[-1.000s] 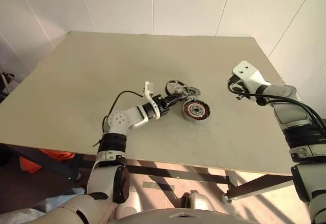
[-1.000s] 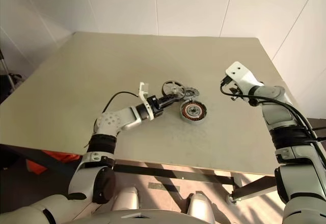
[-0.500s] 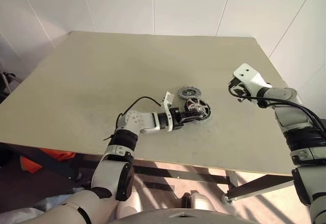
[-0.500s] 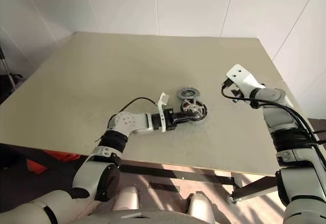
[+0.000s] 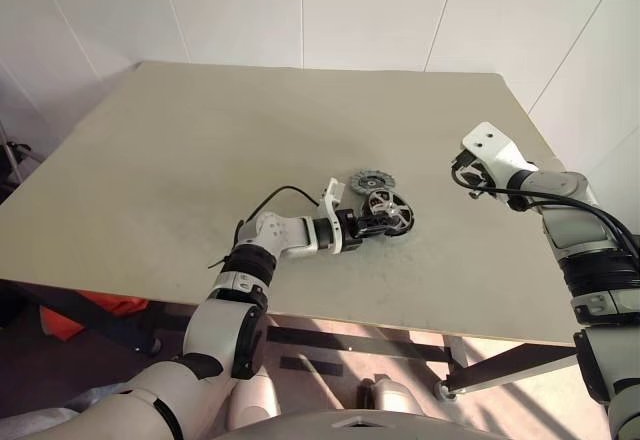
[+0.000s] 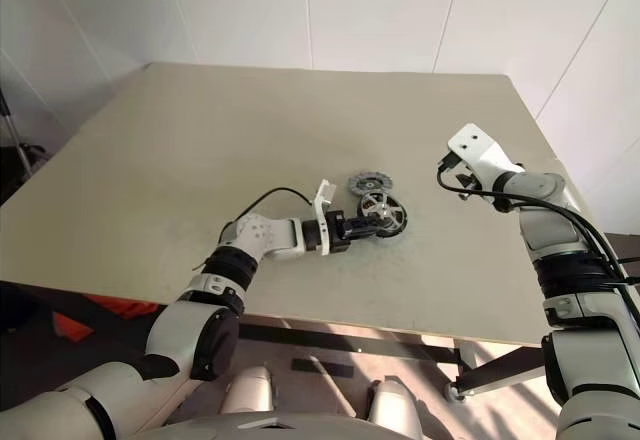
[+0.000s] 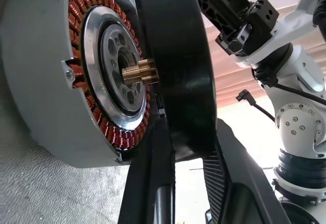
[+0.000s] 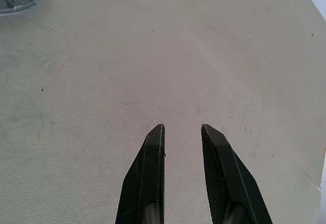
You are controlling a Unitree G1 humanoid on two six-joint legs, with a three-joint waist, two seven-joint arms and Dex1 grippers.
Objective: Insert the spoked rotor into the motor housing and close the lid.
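Left gripper (image 5: 372,222) clamps the spoked rotor (image 5: 389,210) — wrist view reveals the motor housing (image 7: 66,76) windings; right gripper (image 8: 182,132) slightly apart.

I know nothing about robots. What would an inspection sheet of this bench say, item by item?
Surface: beige table, faint specks.
Job's things: spoked rotor held on edge against the motor housing; copper windings still visible, rotor not seated. Lid lies flat just behind them.
Clutter: nothing seen.
Grippers: left gripper shut on the rotor's rim. Right gripper hovers over bare table, fingers slightly apart, holding nothing.
Cables: black cable loops off the left wrist; black cable runs along the right forearm.
Surroundings: white panelled wall; dark table frame below; something orange under the table's left side.
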